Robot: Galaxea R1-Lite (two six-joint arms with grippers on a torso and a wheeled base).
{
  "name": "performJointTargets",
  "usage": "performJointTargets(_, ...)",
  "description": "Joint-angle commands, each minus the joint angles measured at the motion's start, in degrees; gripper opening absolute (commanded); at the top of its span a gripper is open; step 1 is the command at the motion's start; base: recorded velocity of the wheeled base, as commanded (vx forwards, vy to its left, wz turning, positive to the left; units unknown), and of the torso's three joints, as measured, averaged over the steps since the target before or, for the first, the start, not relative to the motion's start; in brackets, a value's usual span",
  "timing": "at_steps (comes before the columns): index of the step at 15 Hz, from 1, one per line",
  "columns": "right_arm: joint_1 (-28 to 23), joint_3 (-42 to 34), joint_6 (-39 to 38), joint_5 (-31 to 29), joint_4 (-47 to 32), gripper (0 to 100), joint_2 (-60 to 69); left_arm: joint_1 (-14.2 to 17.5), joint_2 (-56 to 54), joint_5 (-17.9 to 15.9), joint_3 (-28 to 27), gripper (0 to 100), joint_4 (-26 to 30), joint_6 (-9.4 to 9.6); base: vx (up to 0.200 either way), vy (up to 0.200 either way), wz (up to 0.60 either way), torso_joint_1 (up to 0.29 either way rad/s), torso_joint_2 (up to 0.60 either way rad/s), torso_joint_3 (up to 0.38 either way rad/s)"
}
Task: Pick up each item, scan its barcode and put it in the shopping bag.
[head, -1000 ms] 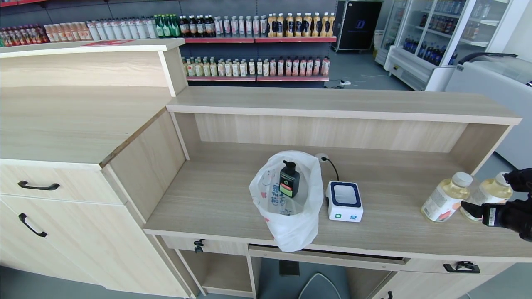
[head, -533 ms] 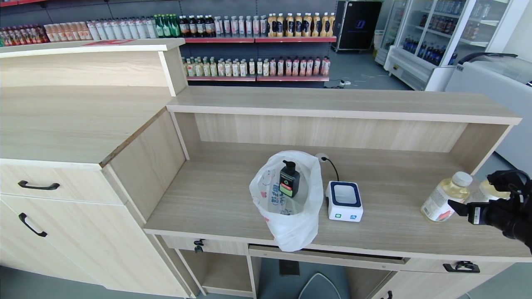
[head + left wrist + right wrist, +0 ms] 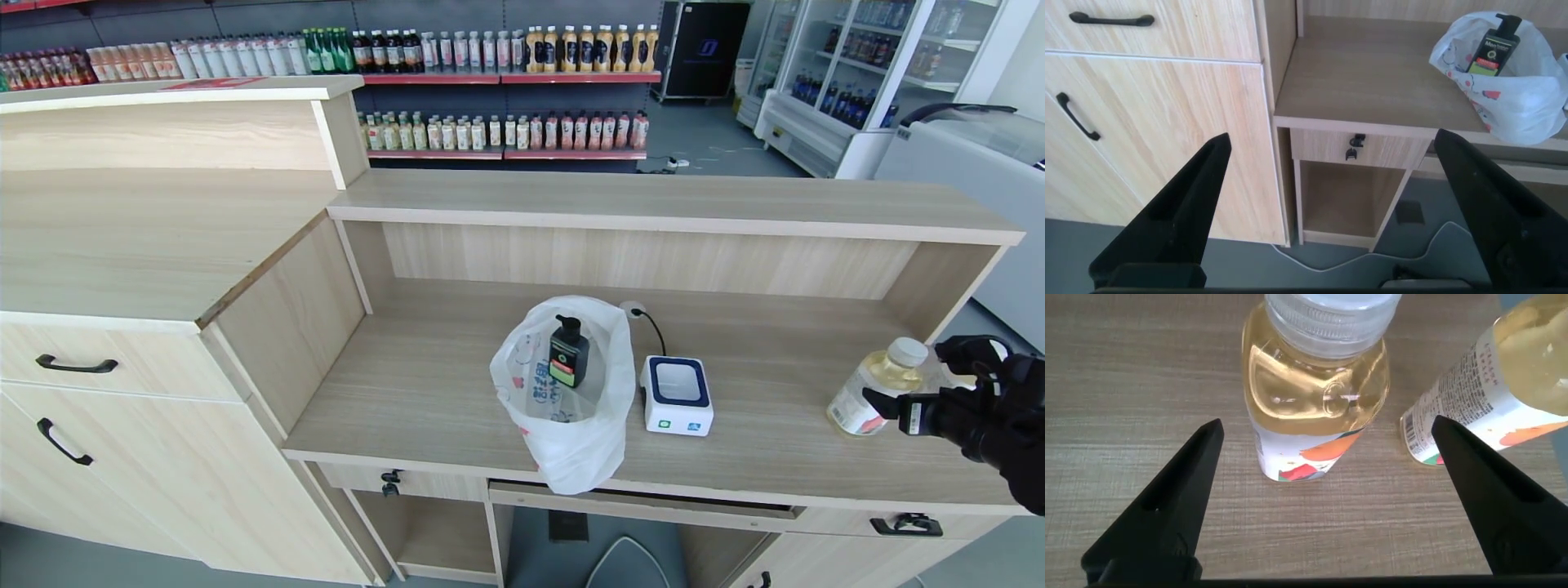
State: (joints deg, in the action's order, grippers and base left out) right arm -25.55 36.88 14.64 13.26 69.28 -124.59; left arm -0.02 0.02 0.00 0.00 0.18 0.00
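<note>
Right gripper [image 3: 1327,429] spreading wide, facing yellow drink bottle [image 3: 1319,384] bearing orange-printed label; second bottle [image 3: 1490,384] standing at its 3 o'clock, showing barcode; left gripper [image 3: 1333,140] hanging spread.

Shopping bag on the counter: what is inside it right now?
A black pump bottle stands upright inside the white shopping bag. Crumpled plastic hides the bag's lower part, so anything else lying there cannot be seen.

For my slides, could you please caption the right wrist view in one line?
Open right gripper frames a capped bottle of yellow liquid on the wooden counter, a second bottle beside it.
</note>
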Motion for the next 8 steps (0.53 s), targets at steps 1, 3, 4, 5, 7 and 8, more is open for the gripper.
performJointTargets(1,0.59,0.74,-0.49,0.01,0.86,100,-2.50,0.02,-0.02,0.00,0.00,100,-0.01,0.00,0.000,0.000,0.00,0.000,0.00,0.000)
performJointTargets(3,0.94,0.74,-0.58,0.01,2.00,100,-3.64,0.02,-0.02,0.00,0.00,100,-0.01,0.00,0.000,0.000,0.00,0.000,0.00,0.000)
performJointTargets(4,1.82,0.74,-0.58,0.01,3.23,100,-4.52,0.02,-0.02,0.00,0.00,100,-0.01,0.00,0.000,0.000,0.00,0.000,0.00,0.000)
performJointTargets(5,1.91,0.83,-0.67,0.01,3.41,100,-4.61,0.02,-0.02,0.00,0.00,100,-0.01,0.00,0.000,0.000,0.00,0.000,0.00,0.000)
performJointTargets(7,3.67,1.62,-0.67,0.01,5.52,100,-6.46,0.02,-0.02,0.00,0.00,100,-0.01,0.00,0.000,0.000,0.00,0.000,0.00,0.000)
performJointTargets(8,4.28,2.23,-0.67,0.01,5.60,100,-6.98,0.02,-0.02,0.00,0.00,100,-0.01,0.00,0.000,0.000,0.00,0.000,0.00,0.000)
